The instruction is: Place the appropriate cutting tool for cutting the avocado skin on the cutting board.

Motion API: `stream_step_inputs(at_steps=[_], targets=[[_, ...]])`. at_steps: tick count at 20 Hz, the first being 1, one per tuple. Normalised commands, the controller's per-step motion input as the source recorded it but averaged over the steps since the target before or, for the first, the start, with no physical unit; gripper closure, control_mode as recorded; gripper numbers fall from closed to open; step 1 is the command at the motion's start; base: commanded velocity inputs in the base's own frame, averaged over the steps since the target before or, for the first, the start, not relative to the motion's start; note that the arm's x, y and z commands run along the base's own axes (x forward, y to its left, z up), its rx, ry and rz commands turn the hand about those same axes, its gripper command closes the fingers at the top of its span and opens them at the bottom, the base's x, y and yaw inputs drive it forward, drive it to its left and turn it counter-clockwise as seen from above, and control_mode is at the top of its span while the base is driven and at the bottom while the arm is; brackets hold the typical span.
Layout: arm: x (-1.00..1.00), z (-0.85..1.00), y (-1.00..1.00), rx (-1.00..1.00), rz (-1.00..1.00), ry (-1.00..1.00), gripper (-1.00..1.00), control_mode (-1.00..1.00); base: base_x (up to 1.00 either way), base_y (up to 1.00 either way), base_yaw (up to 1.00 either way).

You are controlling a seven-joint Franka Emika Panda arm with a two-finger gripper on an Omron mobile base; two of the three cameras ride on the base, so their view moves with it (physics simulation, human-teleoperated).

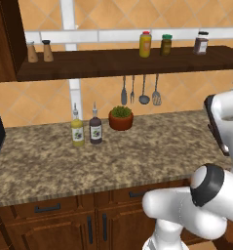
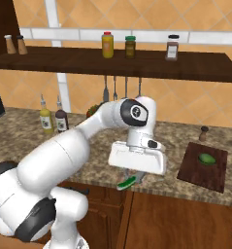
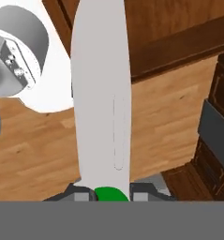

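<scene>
Your gripper point(image 2: 131, 181) hangs just past the desk's front edge, in front of the wooden cabinet fronts, and pinches a knife point(image 3: 101, 93) by its green handle point(image 2: 126, 183). In the hand view the knife's pale grey blade runs long and upward from the finger tips point(image 3: 81, 193), which sit tight against either side of the green handle point(image 3: 111, 193), with wood flooring and cabinet doors behind it.

To the right on the speckled stone desk point(image 2: 185, 138), the cutting board point(image 2: 203, 168) lies flat near the front edge, well apart from your gripper. The avocado point(image 2: 207, 158) rests on the board's far half. A small dark pepper shaker point(image 2: 203, 133) stands just behind the board.

Toward the desk's back edge you see two bottles point(image 1: 77, 128) side by side and a potted plant point(image 1: 121, 117). Utensils point(image 1: 140, 90) hang under the wall shelf point(image 1: 127, 61), which carries jars point(image 1: 145, 44).
</scene>
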Motion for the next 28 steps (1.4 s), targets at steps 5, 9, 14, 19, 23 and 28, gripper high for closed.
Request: stream_step_inputs(at_steps=[5,9,14,19,23,28], targets=[[0.97,0.00,-0.02,0.18,0.12,-0.06,1.00,-1.00,0.00,0.00,0.00],[0.88,-0.10,-0.25,0.22,0.19,-0.11,1.00,-1.00,0.00,0.00,0.00],[0.57,-0.48,-0.21,0.21,0.15,-0.21,1.00,-1.00,0.00,0.00,0.00],[0.45,-0.43,-0.39,0.22,0.08,-0.20,1.00,-1.00,0.00,0.00,0.00],[0.47,-0.14,-0.61,0.14,0.01,-0.11,1.00,-1.00,0.00,0.00,0.00],[0.42,-0.44,-0.42,0.03,0.00,-0.13,1.00,-1.00,0.00,0.00,0.00]])
